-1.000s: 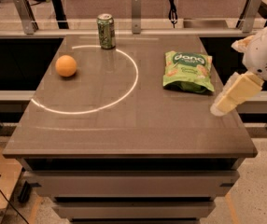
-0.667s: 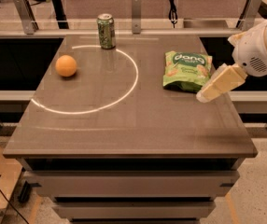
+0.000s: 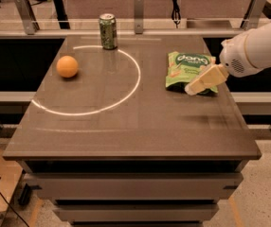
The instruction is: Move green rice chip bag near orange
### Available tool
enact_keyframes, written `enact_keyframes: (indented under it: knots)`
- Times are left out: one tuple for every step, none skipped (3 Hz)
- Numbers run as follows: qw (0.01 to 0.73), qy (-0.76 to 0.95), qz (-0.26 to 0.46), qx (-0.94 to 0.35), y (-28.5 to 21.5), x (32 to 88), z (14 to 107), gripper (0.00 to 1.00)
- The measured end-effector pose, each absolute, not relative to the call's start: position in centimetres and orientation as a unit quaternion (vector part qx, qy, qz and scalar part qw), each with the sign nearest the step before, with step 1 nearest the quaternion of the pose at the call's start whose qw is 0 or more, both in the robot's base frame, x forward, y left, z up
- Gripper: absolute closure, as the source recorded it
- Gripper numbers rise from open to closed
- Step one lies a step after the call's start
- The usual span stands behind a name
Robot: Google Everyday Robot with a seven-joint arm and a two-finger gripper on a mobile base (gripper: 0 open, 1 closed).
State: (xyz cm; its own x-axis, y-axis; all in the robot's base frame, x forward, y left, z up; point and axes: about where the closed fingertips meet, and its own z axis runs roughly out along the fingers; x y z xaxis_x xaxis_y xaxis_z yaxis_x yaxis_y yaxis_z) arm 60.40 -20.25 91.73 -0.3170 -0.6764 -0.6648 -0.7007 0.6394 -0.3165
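Observation:
The green rice chip bag lies flat at the right side of the brown table, logo patch toward the back. The orange sits at the left side of the table, far from the bag. My gripper comes in from the right on a white arm, its tan fingers pointing down-left over the bag's front right corner. It covers part of that corner. It does not touch the bag.
A green soda can stands upright at the back centre of the table. A white arc is marked on the tabletop between the orange and the bag. Metal rail posts run behind the table.
My gripper has moved left and toward the back, from off the table's right edge to over the bag's front right corner. The bag, orange and can have not moved.

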Motion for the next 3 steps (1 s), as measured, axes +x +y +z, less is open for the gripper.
enact_keyframes:
  knots:
    - [0.400,0.822,0.033,-0.405,-20.1,62.8,89.3,0.00]
    - [0.395,0.829,0.048,-0.392,-20.3,65.3,87.3,0.00]
    - [0.383,0.834,0.061,-0.392,-20.8,67.4,85.4,0.17]
